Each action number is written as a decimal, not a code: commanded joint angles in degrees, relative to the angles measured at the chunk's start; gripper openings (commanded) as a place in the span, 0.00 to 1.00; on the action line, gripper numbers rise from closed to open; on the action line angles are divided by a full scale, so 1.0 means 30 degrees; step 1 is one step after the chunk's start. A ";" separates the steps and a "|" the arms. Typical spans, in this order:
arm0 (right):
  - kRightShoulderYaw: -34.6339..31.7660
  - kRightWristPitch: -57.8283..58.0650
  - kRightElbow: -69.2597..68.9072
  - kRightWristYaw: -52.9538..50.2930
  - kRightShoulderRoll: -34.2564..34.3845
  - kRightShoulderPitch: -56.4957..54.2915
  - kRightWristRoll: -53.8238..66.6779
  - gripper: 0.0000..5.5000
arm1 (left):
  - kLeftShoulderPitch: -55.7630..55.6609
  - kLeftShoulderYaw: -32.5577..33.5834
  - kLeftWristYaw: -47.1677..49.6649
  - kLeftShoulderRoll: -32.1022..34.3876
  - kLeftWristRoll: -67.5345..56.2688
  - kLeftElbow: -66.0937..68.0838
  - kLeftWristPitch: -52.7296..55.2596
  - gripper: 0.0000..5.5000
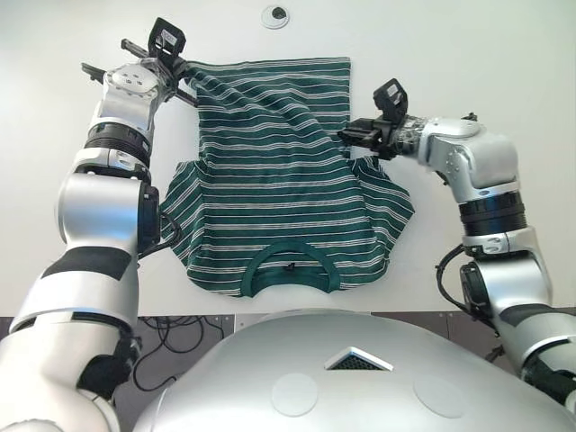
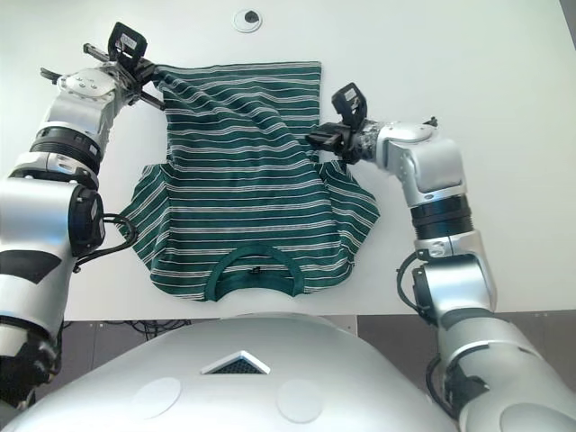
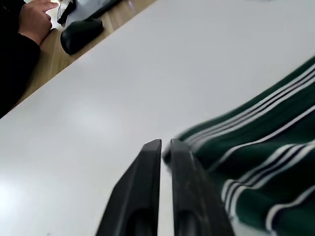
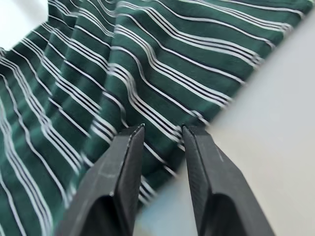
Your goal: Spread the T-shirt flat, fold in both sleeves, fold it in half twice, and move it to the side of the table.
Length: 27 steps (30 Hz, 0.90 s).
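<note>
A dark green T-shirt (image 1: 279, 180) with white stripes lies on the white table (image 1: 504, 54), collar (image 1: 292, 265) nearest me and hem at the far side. Both sleeves lie spread out at the sides and the body is wrinkled. My left gripper (image 1: 184, 70) is at the far left hem corner, shut on the cloth, which rises slightly toward it; in the left wrist view its fingertips (image 3: 153, 143) pinch the striped edge. My right gripper (image 1: 346, 135) stands open at the shirt's right side edge, its fingers (image 4: 135, 135) straddling the striped cloth just above it.
A round grey cap (image 1: 275, 16) is set into the table beyond the hem. Bare tabletop stretches to the far side and to the right. Cables (image 1: 180, 333) hang below the table's front edge.
</note>
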 commanded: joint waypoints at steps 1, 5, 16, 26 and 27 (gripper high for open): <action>-0.0258 -0.0447 0.0186 -0.0258 0.0149 -0.0535 -0.0398 0.25 | -0.0505 -0.0057 0.1276 0.0256 0.0818 0.0368 -0.0866 0.14; -0.0326 -0.1011 0.0518 -0.0401 0.0333 -0.0611 -0.0610 0.25 | 0.0039 0.0397 0.1993 0.0676 0.0775 -0.0058 -0.2318 0.14; -0.0201 -0.3283 0.3083 -0.1459 0.1275 -0.0696 -0.1408 0.00 | 1.0855 0.1669 -0.6459 0.2767 -0.3628 -1.7387 0.1353 0.00; 0.0978 -0.9122 0.9582 -0.4423 0.1541 -0.2376 -0.5379 0.00 | 1.5046 0.1093 -0.8589 0.4579 -0.4076 -2.5582 0.5598 0.00; 0.0949 -0.9464 0.9879 -0.4518 0.1569 -0.2499 -0.5514 0.00 | 1.5169 0.0982 -0.8499 0.4593 -0.3933 -2.5730 0.5726 0.00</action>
